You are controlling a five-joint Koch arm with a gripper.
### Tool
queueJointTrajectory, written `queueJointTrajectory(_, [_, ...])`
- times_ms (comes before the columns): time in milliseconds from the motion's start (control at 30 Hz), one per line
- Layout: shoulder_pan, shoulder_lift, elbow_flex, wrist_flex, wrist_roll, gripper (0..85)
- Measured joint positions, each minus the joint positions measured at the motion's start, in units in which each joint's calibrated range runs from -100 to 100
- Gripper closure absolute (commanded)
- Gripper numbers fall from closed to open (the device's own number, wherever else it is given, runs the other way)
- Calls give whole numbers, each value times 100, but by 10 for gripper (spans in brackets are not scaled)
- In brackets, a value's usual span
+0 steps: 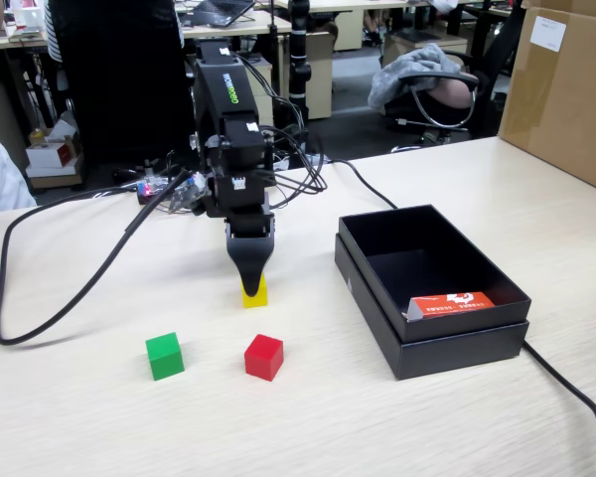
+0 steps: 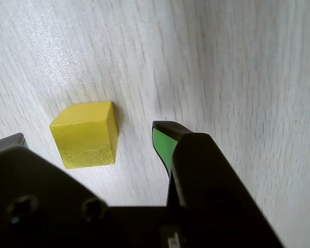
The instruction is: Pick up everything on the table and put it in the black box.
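A yellow cube rests on the pale table, between the two jaws of my gripper, which is open around it without touching. In the fixed view the gripper points straight down and half hides the yellow cube. A green cube and a red cube lie nearer the front of the table. The black box stands to the right in the fixed view, apart from the arm.
A flat orange-red and white carton lies inside the black box. A thick black cable loops over the table at the left, and another runs off behind the box. A big brown cardboard carton stands at the far right.
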Motion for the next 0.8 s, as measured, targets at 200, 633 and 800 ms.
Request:
queueJointTrajectory(200, [0,350,155,0,0,432])
queueJointTrajectory(633, [-10,751,338,-8,-63,747])
queueJointTrajectory(800, [-44,751,466,-8,-98,846])
